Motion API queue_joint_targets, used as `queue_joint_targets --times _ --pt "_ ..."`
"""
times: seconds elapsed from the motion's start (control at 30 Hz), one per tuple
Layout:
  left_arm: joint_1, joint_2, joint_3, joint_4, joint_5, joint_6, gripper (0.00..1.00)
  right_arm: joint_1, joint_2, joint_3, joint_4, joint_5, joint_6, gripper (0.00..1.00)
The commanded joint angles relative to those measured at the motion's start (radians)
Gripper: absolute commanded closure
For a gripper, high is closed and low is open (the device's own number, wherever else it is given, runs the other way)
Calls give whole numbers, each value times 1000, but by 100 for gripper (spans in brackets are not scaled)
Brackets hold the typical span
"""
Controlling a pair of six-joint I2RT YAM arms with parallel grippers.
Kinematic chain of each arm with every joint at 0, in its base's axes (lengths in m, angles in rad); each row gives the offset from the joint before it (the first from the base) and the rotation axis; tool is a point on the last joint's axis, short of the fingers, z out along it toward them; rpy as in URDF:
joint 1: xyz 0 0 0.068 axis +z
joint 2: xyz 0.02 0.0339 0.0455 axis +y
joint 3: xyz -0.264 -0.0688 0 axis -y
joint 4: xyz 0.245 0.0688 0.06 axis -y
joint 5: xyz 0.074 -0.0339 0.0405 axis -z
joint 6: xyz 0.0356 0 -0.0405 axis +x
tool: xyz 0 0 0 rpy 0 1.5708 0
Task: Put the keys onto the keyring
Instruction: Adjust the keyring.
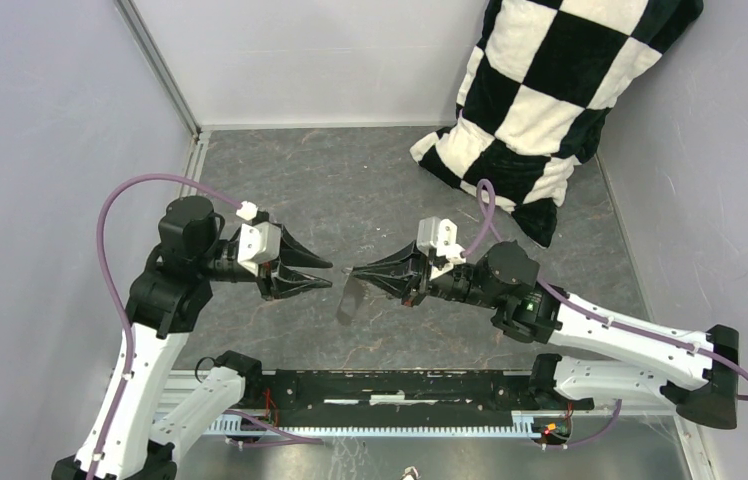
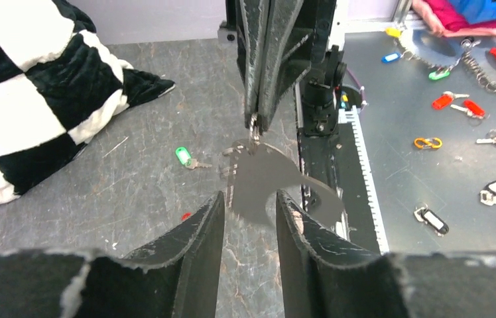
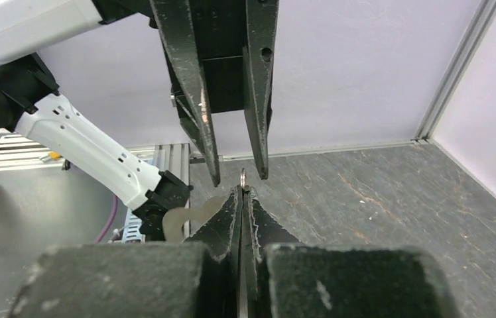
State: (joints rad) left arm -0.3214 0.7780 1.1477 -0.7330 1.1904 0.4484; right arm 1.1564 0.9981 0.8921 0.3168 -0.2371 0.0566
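Grey bench (image 1: 370, 170) spreading under both arms, checkered cushion (image 1: 540, 90) sitting upper right. Keyring (image 2: 265, 182) hanging mid-air at frame centre, its small top ring being pinched by fully closed right hand (image 1: 354, 271). Left hand (image 1: 330, 273) hovering just beside it, jaws partly parted, holding nothing. Green key (image 2: 186, 158) lying flat on bench, left of centre in left wrist view. Risk: keyring dangling from thin ring, likely twisting or slipping free if left hand is bumping it; flat key probably skidding under fingertips.

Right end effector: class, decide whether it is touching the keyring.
Touching. The right wrist view shows the right end effector shut, its fingertips pinching the small ring of the keyring.
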Motion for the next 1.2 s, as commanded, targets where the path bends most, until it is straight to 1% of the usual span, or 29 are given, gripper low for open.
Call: queue_joint_targets --times 0.0,0.07,0.13,0.23,0.43,0.73,0.83,1.0,1.07,1.17 --pt "-2 -6 -27 195 51 -202 60 -3 -2 -29 196 -28 65 99" --pt "-2 -6 -40 228 72 -243 61 -3 -1 -47 243 -31 82 99" --pt "-3 -8 -48 230 107 -254 62 -3 3 -65 291 -33 100 99" --pt "-3 -22 -56 230 121 -258 63 -3 19 -79 339 -46 124 99" --pt "-4 -22 -49 232 144 -255 70 -3 66 -68 377 -86 151 99" --pt "-4 -38 -62 232 153 -238 87 -2 68 -62 358 -92 146 99" --pt "-2 -43 -66 232 156 -230 90 -3 74 -62 373 -101 154 99" --pt "-3 -50 -68 232 158 -212 89 -3 92 -61 396 -118 162 99" --pt "-4 -56 -73 232 159 -204 81 -3 101 -59 413 -138 161 99" --pt "-3 -67 -82 232 164 -196 76 -3 109 -59 426 -144 160 99"
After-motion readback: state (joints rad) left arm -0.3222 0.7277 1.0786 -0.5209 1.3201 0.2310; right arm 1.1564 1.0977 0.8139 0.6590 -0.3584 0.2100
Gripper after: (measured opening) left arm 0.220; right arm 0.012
